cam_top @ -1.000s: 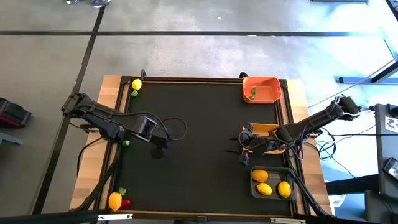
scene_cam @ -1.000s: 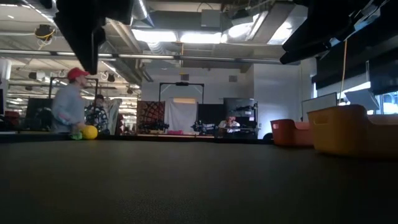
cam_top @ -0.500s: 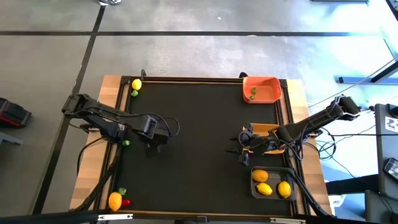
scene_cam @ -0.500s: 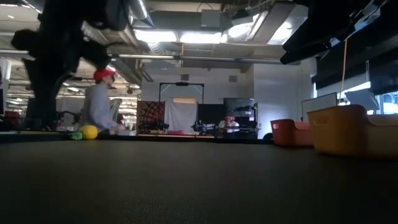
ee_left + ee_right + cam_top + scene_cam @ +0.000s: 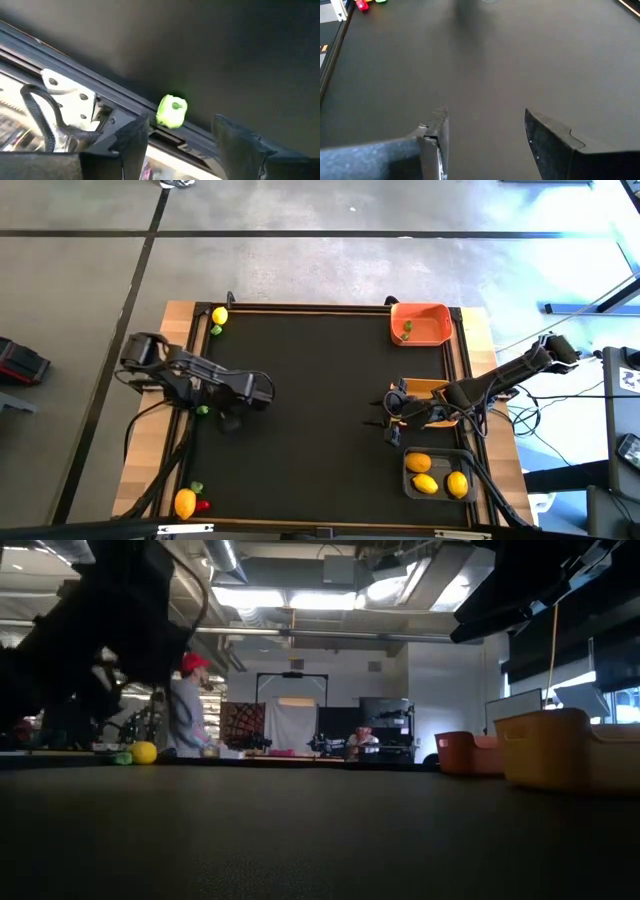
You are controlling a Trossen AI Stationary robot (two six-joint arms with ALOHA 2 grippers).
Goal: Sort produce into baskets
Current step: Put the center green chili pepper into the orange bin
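Note:
My left gripper point(image 5: 227, 420) is open and empty, low over the black mat near its left edge. A small green piece point(image 5: 203, 411) lies at the mat's left rim, just ahead between the fingers point(image 5: 172, 111), untouched. My right gripper point(image 5: 381, 418) is open and empty point(image 5: 486, 112) over the mat beside the yellow-tan basket point(image 5: 436, 392). The orange basket point(image 5: 420, 323) holds a green piece point(image 5: 406, 330). The dark basket point(image 5: 437, 473) holds three lemons. A lemon point(image 5: 219, 316) and a green piece point(image 5: 215, 330) lie at the far left corner.
An orange-yellow fruit, a red piece point(image 5: 203, 505) and a green piece point(image 5: 196, 487) lie at the near left corner. A raised black rail point(image 5: 75, 70) borders the mat. The middle of the mat point(image 5: 320, 400) is bare. A person in a red cap point(image 5: 190, 705) stands in the room behind.
My left gripper has gone toward the table's left edge and turned toward the green piece at the rim. The person in the room behind has walked to the right.

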